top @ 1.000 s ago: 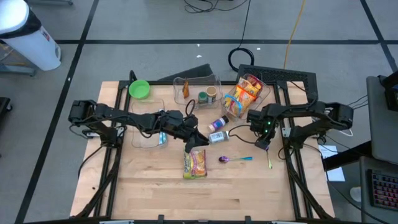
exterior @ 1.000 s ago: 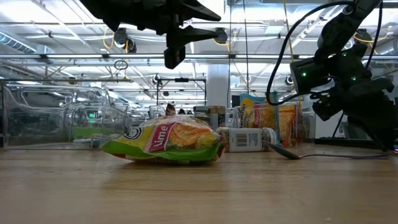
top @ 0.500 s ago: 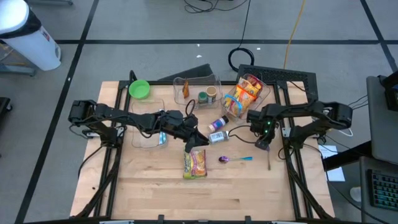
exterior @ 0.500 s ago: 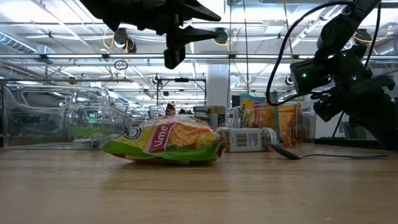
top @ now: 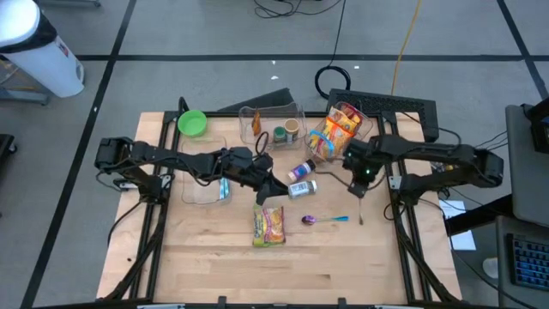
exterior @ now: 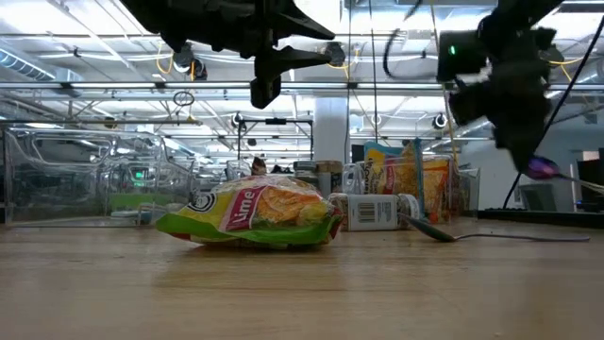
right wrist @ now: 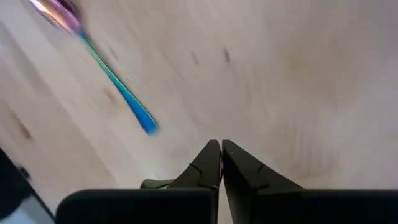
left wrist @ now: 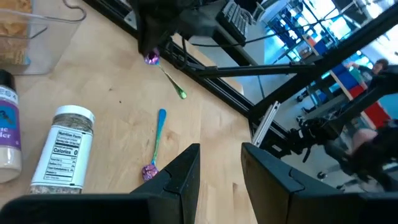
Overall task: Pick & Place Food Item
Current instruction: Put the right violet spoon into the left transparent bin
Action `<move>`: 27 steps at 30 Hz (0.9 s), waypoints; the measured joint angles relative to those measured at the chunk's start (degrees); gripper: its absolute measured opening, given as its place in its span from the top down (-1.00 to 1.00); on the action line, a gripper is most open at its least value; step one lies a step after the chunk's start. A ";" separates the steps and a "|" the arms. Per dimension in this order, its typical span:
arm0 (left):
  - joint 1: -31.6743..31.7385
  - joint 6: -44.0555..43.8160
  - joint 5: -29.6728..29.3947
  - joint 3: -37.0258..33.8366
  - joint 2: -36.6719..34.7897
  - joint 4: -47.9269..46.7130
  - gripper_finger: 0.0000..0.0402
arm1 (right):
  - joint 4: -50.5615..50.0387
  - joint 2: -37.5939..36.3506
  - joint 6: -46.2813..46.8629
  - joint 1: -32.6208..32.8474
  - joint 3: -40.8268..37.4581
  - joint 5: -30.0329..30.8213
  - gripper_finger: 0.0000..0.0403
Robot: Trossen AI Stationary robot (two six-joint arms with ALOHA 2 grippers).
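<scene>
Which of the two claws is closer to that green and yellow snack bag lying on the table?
Left. The left gripper hangs well above and a little behind the snack bag, open. The right gripper is farther off, beyond the spoon.

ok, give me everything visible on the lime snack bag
The lime snack bag is a crinkly glossy pouch, green at the edges with a yellow-orange middle and "Lime" printed on a red patch. It looks sealed and puffy, and lies flat on the wooden table, apart from the spice jar. Nothing grips it; the left pincer hovers well above and a little behind.
</scene>
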 joint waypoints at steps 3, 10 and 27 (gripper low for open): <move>0.54 -1.84 0.06 0.00 0.00 0.06 0.39 | 2.87 -1.90 1.94 0.00 4.25 -0.02 1.00; 1.74 -7.85 1.36 0.00 0.00 3.70 0.39 | 19.78 -3.44 9.25 -0.24 12.06 -3.75 1.00; 3.15 -12.80 -1.40 -0.02 -0.07 12.91 0.39 | 48.01 2.52 20.95 0.95 13.08 -9.15 1.00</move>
